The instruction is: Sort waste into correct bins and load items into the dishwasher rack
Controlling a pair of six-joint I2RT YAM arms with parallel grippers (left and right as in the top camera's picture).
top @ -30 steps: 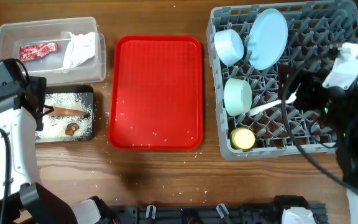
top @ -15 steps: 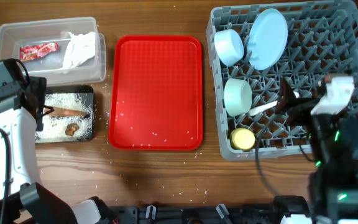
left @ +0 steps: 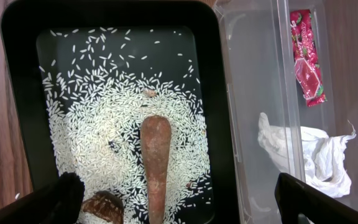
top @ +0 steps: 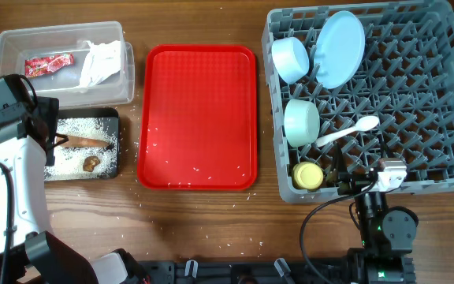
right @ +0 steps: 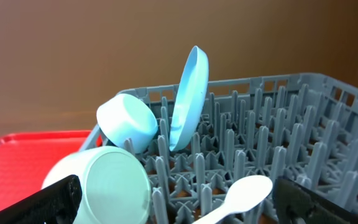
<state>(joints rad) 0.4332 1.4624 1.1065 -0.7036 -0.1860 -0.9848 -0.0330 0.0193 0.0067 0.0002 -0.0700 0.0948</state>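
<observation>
Grey dishwasher rack (top: 436,189), right: blue plate (top: 339,47), blue bowl (top: 290,59), mint bowl (top: 300,122), yellow cup (top: 308,175) and spoon (top: 347,131) propped among pegs, apparently to drain. Left: rice (left: 104,124) and carrot-shaped stick (left: 156,155) in the black tray (left: 17,93); wrapper (left: 307,56) and paper (left: 303,155) in the clear tub (left: 253,74). Left claw (left: 179,202) and right claw (right: 182,199) gape, empty.

A grey lattice dishwasher rack (top: 416,95) holds a pale blue plate (top: 340,47), mint green bowl (top: 301,122) and yellow cup (top: 309,175); beside it, a red tray (top: 199,79).
</observation>
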